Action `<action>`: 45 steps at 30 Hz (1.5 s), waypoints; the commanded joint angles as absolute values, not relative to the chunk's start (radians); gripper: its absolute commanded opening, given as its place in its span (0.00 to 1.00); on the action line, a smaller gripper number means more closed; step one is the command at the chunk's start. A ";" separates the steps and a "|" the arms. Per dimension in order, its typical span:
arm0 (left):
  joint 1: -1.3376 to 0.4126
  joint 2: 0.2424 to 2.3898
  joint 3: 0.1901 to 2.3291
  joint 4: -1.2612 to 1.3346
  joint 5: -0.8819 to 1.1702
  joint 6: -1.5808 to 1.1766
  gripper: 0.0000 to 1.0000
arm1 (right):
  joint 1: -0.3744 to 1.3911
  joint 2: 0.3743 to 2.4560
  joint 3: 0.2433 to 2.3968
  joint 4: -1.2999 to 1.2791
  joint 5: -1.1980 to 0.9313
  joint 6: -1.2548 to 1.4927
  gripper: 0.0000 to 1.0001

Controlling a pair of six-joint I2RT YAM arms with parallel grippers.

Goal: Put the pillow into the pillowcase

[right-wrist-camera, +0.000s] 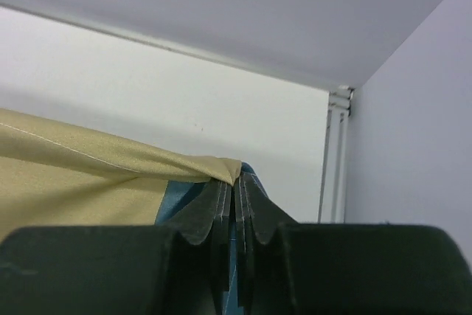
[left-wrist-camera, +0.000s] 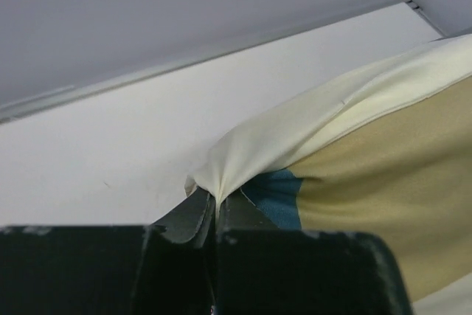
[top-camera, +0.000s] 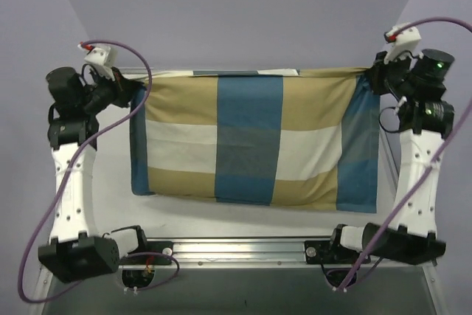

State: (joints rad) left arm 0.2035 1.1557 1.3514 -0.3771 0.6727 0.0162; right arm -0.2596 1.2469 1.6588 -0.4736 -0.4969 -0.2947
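Observation:
The pillowcase (top-camera: 251, 138), in broad blue, tan and white checks, is stretched flat between both grippers and looks thin. My left gripper (top-camera: 136, 88) is shut on its far left corner. In the left wrist view the jaws (left-wrist-camera: 216, 201) pinch a smooth cream fold (left-wrist-camera: 280, 138) beside blue and tan cloth (left-wrist-camera: 383, 175). My right gripper (top-camera: 371, 75) is shut on the far right corner. In the right wrist view it (right-wrist-camera: 237, 182) clamps tan and blue cloth (right-wrist-camera: 74, 175). The bumpy cream pillow is not in view as such; I cannot tell whether the cream fold belongs to it.
The white table (top-camera: 258, 215) lies under the cloth. A metal rail (top-camera: 236, 248) with the arm bases runs along the near edge. Grey walls close the back and sides; a corner strip (right-wrist-camera: 335, 160) stands close to the right gripper.

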 commanded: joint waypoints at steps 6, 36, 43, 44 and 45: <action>0.155 1.766 1.651 -0.382 0.385 0.005 0.55 | -0.120 1.927 2.113 -0.395 -0.065 -0.321 0.28; -0.057 1.304 1.025 -0.620 0.436 0.090 0.97 | 0.046 1.295 1.092 -0.759 -0.456 -0.083 1.00; -0.057 1.262 0.974 -0.612 0.434 0.112 0.97 | 0.052 1.273 1.063 -0.749 -0.456 -0.086 1.00; -0.058 1.259 0.973 -0.612 0.436 0.115 0.98 | 0.052 1.272 1.062 -0.749 -0.459 -0.084 1.00; -0.057 1.256 0.970 -0.611 0.437 0.123 0.98 | 0.055 1.270 1.058 -0.749 -0.459 -0.084 1.00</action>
